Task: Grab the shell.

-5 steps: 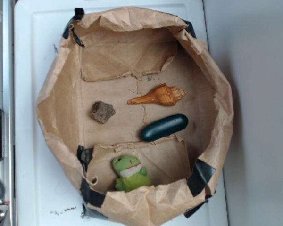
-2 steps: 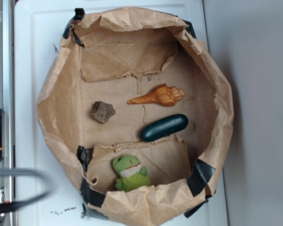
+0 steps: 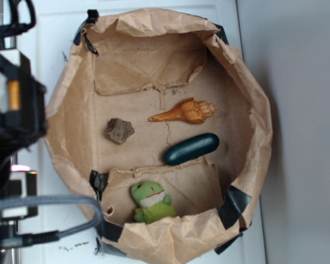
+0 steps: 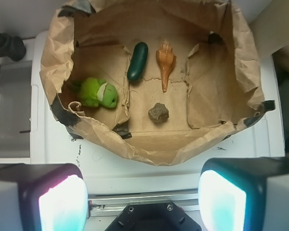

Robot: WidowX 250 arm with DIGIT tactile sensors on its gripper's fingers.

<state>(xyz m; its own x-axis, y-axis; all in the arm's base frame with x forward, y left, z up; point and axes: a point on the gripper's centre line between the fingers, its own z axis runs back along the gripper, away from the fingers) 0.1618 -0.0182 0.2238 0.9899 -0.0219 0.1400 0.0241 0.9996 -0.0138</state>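
Shell (image 3: 187,111) | loose mid-floor of paper bin (image 3: 71,99) | gripper (image 4: 142,192) wide, empty, outside rim | grasp pending

The arm (image 3: 14,110) sits at the left edge of the exterior view, blurred, outside the paper-lined basket (image 3: 60,99) wall, a grey cable looping below it. The gripper (image 4: 142,199) hangs above the basket's near rim, its two fingers (image 4: 62,204) spread wide apart, holding nothing.
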